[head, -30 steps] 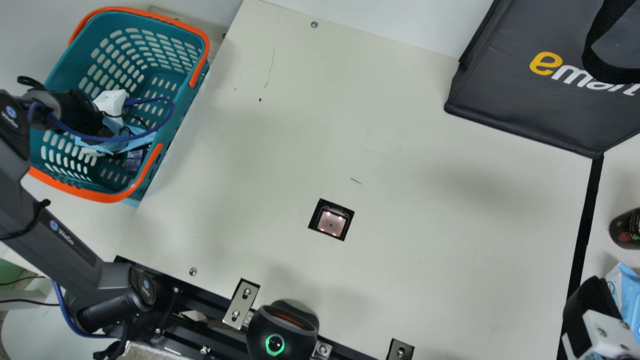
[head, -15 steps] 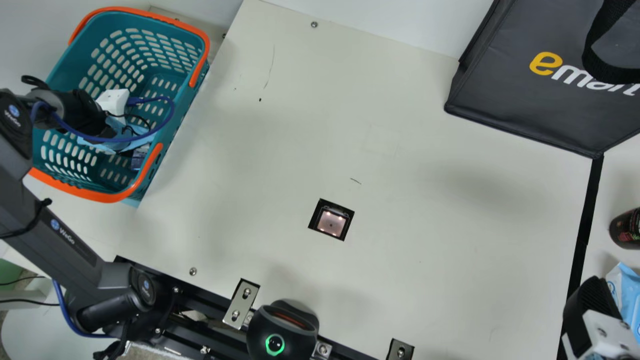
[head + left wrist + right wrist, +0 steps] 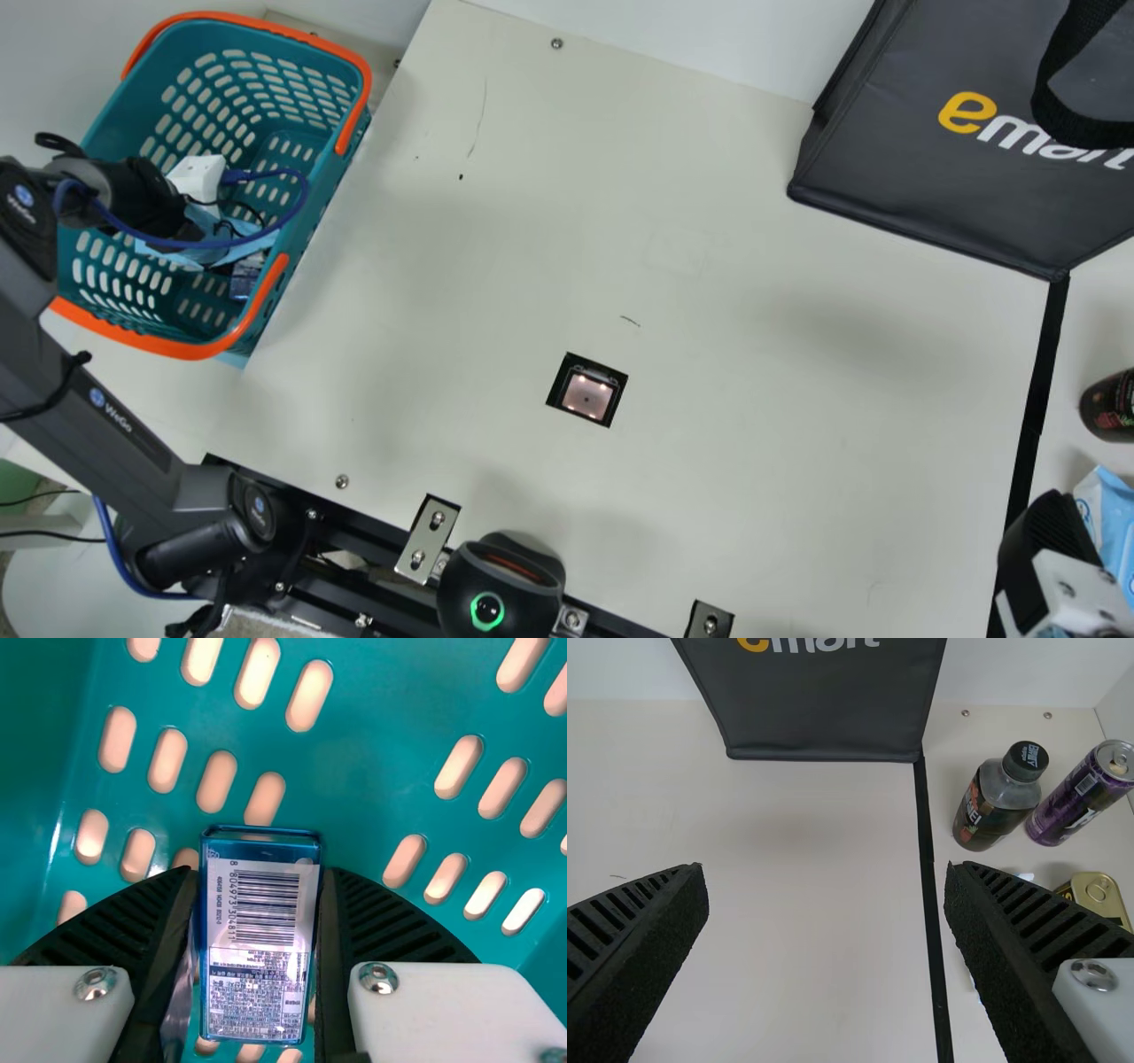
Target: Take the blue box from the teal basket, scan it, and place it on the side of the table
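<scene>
In the main view, my left gripper [image 3: 197, 179] is inside the teal basket [image 3: 337, 190], with the blue box [image 3: 247, 276] low beside the basket's near right wall. The left wrist view has the left gripper [image 3: 257, 895] shut on the blue box [image 3: 259, 943], one ribbed finger against each long side. A white label with a barcode faces that camera. My right gripper [image 3: 1052, 540] is at the main view's lower right corner, over the table's right part. Its two fingers stand wide apart with nothing between them in the right wrist view [image 3: 824, 912].
A scanner window [image 3: 587, 395] is set into the table [image 3: 753, 354], and a round black scanner [image 3: 500, 585] sits at the near edge. The dark bag [image 3: 921, 177] stands far right. Beyond the black strip [image 3: 930, 895] are a bottle [image 3: 998, 797], a purple can [image 3: 1081, 793] and a tin [image 3: 1097, 895].
Over the last second my left gripper and the blue box have shifted slightly right and a little up in the main view. The right arm has kept still.
</scene>
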